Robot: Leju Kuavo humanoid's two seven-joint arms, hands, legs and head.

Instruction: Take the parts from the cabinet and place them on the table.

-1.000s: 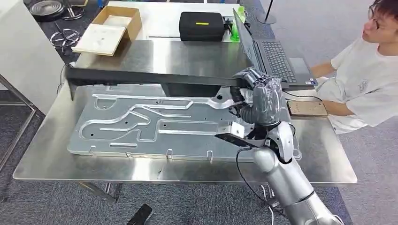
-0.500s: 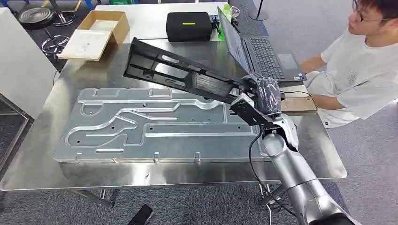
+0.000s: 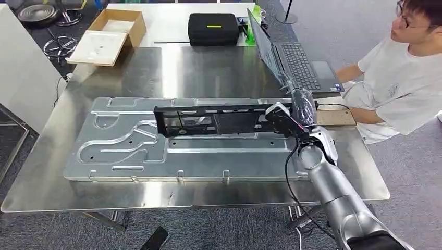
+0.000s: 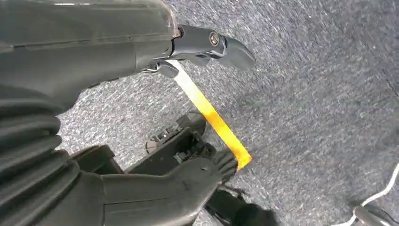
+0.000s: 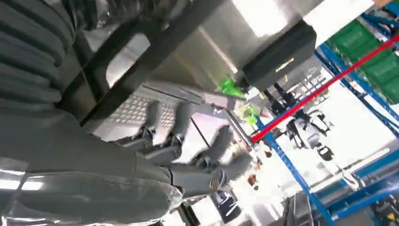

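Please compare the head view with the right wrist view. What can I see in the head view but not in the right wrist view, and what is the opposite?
Head view alone: the whole black part tilted on its edge over the grooved metal plate, the steel table, a cardboard box and a seated person. Right wrist view alone: blue racking with green bins and a red bar behind the table. Both share the right robot hand at the part's end, the laptop and the black case.

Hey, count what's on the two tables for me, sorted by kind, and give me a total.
Black part: 1
Metal plate: 1
Laptop: 1
Black case: 1
Cardboard box: 1
Wooden board: 1
Green item: 1
Total: 7
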